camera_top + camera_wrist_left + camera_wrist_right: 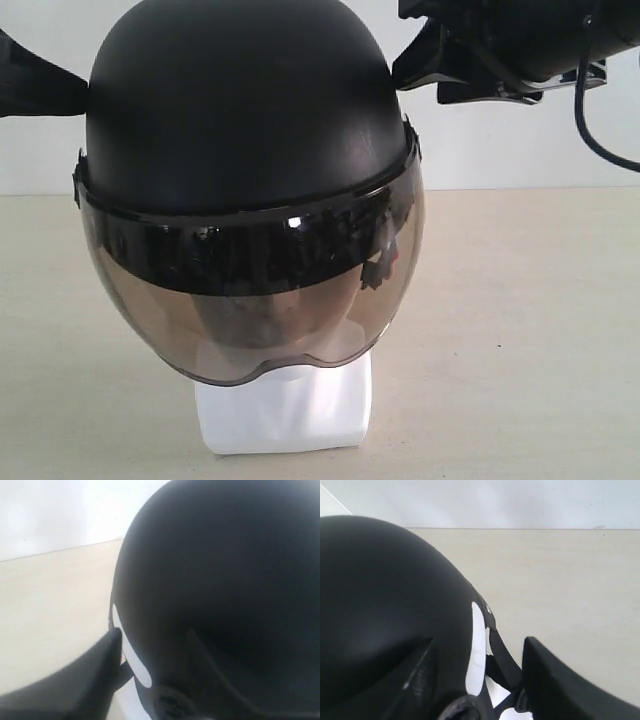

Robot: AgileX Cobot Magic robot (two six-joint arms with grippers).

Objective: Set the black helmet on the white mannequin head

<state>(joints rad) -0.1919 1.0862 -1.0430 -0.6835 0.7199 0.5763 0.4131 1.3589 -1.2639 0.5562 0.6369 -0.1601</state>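
Straddling the lower rim on one flank: left gripper [152, 632], one finger laid over the shell, the outer finger [85, 685] hanging outside it. A pale gap shows between that finger and the rim, so the jaws read as spread and loose, not pinching.

Right gripper [479, 640], opposite flank, same stance. Its outside finger [560, 685] stands clear of the rim, table showing in between. Jaws wide, nothing held.

Why so: a two-sided hold at the rim suits a shell too broad for one gripper, and keeps it level on the way down.

Black helmet [240, 110] sits on the white mannequin head [477, 650], upright and roughly square. Only slivers of the head show under the rim from the wrist views. Seen from outside, its squarish base [285, 410] stands on the table [520, 330] below the visor edge. Placement looks done; the arms' retreat is probably what remains.

Materials:
- Shell: matte black, smooth dome, wider than the head.
- Visor [250, 300]: smoky, curved, glossy, with strong reflections, so the face behind it is barely readable.
- Chin strap [502, 660]: flat black webbing, dangling near the right gripper's outer finger. Snag risk on withdrawal, I'd judge.
- Head: glossy white plastic.
- Table: pale, matte, faintly speckled.
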